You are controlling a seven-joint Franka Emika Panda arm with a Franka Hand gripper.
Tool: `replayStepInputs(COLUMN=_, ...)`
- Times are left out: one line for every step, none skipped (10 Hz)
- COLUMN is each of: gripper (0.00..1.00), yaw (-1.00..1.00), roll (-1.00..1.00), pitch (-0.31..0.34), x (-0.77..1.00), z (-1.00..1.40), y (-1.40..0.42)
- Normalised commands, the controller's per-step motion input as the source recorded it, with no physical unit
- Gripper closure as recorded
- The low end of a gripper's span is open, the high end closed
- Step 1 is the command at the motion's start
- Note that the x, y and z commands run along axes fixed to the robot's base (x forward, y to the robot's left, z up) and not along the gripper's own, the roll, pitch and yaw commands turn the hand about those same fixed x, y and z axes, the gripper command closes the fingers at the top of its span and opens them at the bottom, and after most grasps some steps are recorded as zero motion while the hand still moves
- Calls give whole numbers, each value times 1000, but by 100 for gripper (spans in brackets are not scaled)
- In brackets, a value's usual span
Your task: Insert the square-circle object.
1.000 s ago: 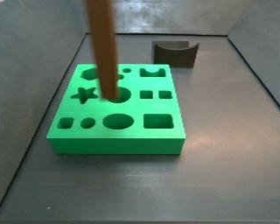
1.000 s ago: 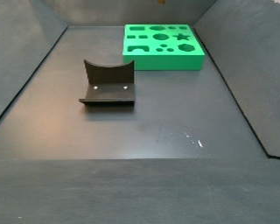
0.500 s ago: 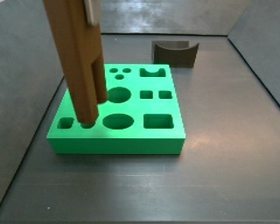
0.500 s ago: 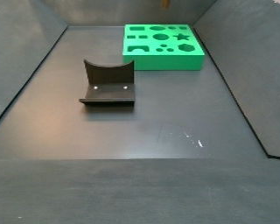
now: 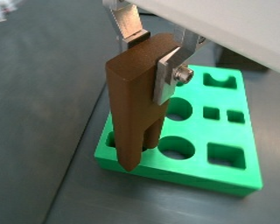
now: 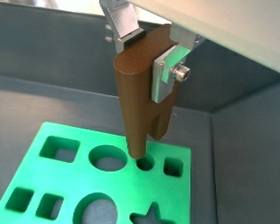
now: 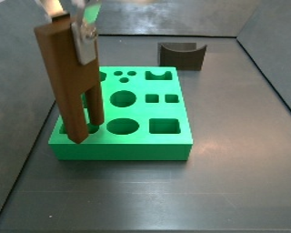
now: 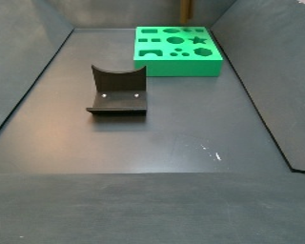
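Note:
My gripper (image 7: 73, 27) is shut on the top of the square-circle object (image 7: 69, 86), a tall brown bar with two prongs pointing down. It hangs upright over the front-left corner of the green board (image 7: 155, 146), prong tips close to the holes there; I cannot tell if they touch. Both wrist views show the silver fingers (image 5: 168, 70) (image 6: 166, 70) of the gripper (image 5: 146, 54) (image 6: 146, 54) clamping the bar (image 5: 136, 109) (image 6: 140, 96) above the board (image 5: 230, 179) (image 6: 55, 188). In a side view only the bar's tip (image 8: 186, 9) shows above the board (image 8: 181, 65).
The dark fixture with a curved notch stands on the grey floor, behind the board in a side view (image 7: 182, 55) and in front of it in a side view (image 8: 117, 91). Grey walls enclose the floor on the sides.
The bar has come down and shifted toward the board's front-left corner. The gripper's fingers now show at the top of a side view.

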Motion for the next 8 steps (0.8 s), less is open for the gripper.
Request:
replayStepInputs(gripper=100, yaw=-1000, roll=26, pitch=13, x=-60, z=-260, y=0)
replayStepInputs(gripper=100, yaw=-931, roll=56, pitch=57, x=0, z=-140, y=43)
replayStepInputs(gripper=100, yaw=-909, roll=66, pitch=50, x=0, z=-60, y=57)
replayStepInputs(gripper=100, yaw=-874, roll=63, pitch=69, x=0, z=-94, y=94)
replayStepInputs(gripper=100, yaw=-957, roll=40, pitch=73, x=0, z=-149, y=9)
replayStepInputs(gripper=100, yaw=-1000, roll=29, pitch=63, x=-43, z=-149, y=0)
replayStepInputs(gripper=100, yaw=-1000, roll=30, pitch=64, x=-43, z=-149, y=0)
replayStepInputs(gripper=100, yaw=-1000, roll=27, pitch=61, x=-40, z=-146, y=0)
